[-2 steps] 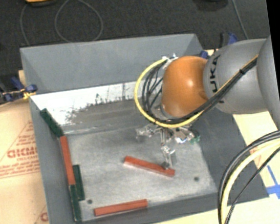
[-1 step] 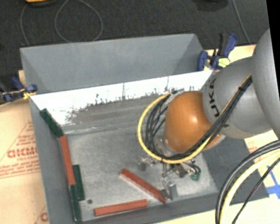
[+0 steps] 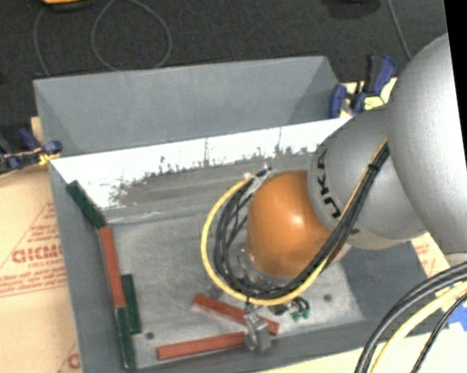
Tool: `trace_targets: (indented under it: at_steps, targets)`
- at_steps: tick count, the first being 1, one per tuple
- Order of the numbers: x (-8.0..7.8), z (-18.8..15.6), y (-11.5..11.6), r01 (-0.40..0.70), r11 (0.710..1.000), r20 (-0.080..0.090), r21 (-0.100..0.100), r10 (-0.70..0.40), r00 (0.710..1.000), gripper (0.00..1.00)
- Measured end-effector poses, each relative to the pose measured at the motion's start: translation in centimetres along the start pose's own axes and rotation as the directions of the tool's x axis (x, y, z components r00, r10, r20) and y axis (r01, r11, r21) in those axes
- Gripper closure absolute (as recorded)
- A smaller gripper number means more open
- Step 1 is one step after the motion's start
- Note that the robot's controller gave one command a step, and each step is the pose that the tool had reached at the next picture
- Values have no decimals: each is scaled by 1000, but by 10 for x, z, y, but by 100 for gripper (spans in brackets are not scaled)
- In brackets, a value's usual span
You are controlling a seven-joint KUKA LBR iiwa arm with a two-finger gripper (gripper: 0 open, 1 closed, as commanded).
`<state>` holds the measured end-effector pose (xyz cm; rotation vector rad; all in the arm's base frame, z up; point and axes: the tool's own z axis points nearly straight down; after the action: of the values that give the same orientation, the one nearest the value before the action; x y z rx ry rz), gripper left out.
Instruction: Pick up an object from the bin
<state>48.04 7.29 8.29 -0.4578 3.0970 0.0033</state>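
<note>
Just left of the fingers [image 3: 259, 335], a long flat red stick [image 3: 200, 346], a slanted red stick [image 3: 223, 308] above-left: seemingly the grasp; spread or pinching, cannot tell; next, likely lift.

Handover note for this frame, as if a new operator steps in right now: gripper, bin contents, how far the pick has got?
The gripper is low in the bin, near its lower wall in the view, where the flat red bar and the slanted red bar meet. Its grip cannot be read.
Elsewhere: a left-wall red bar and dark green bars lie along the left wall, and a small green piece lies to the gripper's right.
Done: the arm is down among the bars.
Left: nothing is seen lifted, so confirm the grasp, then raise.
</note>
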Motion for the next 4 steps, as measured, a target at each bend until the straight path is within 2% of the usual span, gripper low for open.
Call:
trace_targets:
  at_steps: [1,2,3,4]
  targets:
    - [1,1,-3,-3,1000,-2,1,3,1000,100]
    - [-19,-232,3,-84,996,3,3,84,997,100]
    - [-27,-117,38,-178,984,-16,1,178,984,100]
    - [-28,-122,36,-178,984,-8,2,178,984,0]
